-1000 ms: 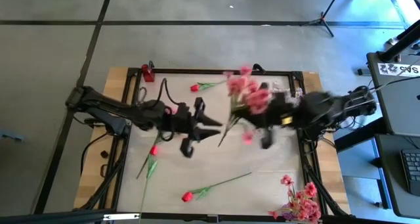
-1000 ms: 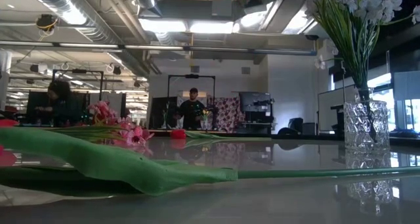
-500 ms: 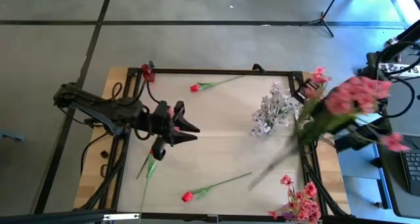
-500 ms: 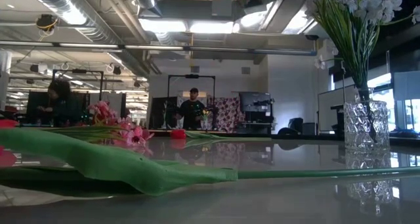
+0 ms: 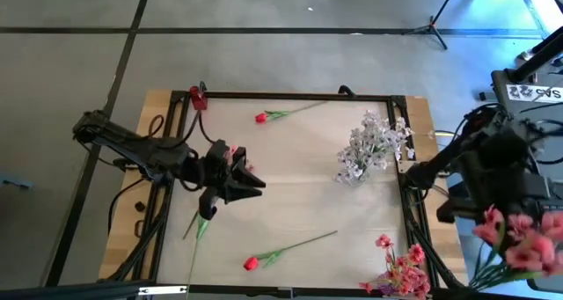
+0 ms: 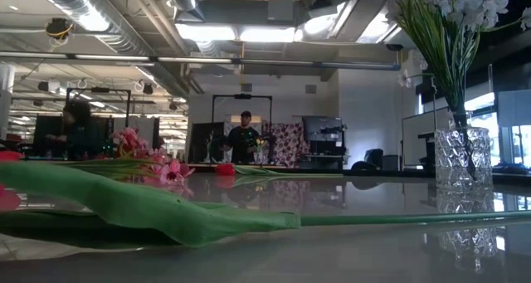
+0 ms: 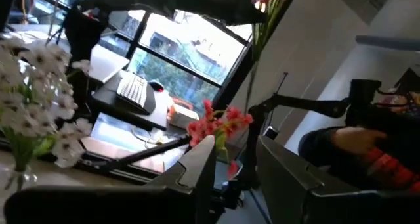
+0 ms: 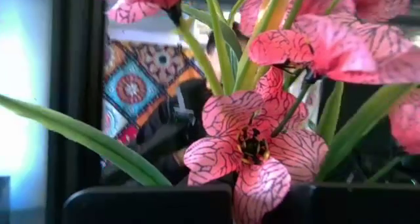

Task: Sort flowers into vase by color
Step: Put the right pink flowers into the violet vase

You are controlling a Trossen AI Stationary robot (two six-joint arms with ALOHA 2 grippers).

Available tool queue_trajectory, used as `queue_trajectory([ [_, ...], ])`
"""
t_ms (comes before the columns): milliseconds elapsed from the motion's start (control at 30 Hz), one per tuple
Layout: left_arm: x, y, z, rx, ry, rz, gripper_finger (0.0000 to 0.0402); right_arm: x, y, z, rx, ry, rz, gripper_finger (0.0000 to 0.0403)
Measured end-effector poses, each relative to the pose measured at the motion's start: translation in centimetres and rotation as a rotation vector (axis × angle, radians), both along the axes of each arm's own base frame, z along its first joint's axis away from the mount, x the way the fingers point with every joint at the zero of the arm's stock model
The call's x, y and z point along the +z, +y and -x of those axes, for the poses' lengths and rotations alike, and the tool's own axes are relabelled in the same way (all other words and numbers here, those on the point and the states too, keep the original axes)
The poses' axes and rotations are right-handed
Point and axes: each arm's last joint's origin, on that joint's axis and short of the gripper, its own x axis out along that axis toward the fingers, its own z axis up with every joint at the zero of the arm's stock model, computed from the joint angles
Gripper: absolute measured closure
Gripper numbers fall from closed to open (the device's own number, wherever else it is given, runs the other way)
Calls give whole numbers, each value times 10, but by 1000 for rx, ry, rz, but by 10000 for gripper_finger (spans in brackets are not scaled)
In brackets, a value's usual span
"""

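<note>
From above, the left gripper hovers over the left part of the bench, its jaws pointing toward the middle, high above the board. The right arm is swung off the bench's right edge, with a pink spray at its end beyond the frame. A white spray stands right of centre. Red buds lie at the far edge and the near edge; more pink blossoms sit at the near right corner.
</note>
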Motion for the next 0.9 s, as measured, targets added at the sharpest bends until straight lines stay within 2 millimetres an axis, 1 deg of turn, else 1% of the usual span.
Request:
queue_trajectory([
  [167, 0, -9, 4, -8, 1, 0, 295, -18, 25, -2, -48, 8, 117, 400],
  [267, 0, -15, 6, -33, 3, 9, 295, -28, 37, 0, -34, 9, 190, 401],
  [400, 0, -21, 9, -57, 6, 19, 295, -42, 45, 2, -10, 38, 305, 401],
  [600, -1, -21, 9, 2, 13, 25, 295, -57, 56, 6, -16, 25, 427, 401],
  [767, -3, -20, 9, 41, 35, 20, 295, -72, 66, 11, 13, 9, 475, 401],
  [900, -3, -19, 9, 54, 36, 21, 295, -81, 70, 9, -13, 18, 484, 402],
])
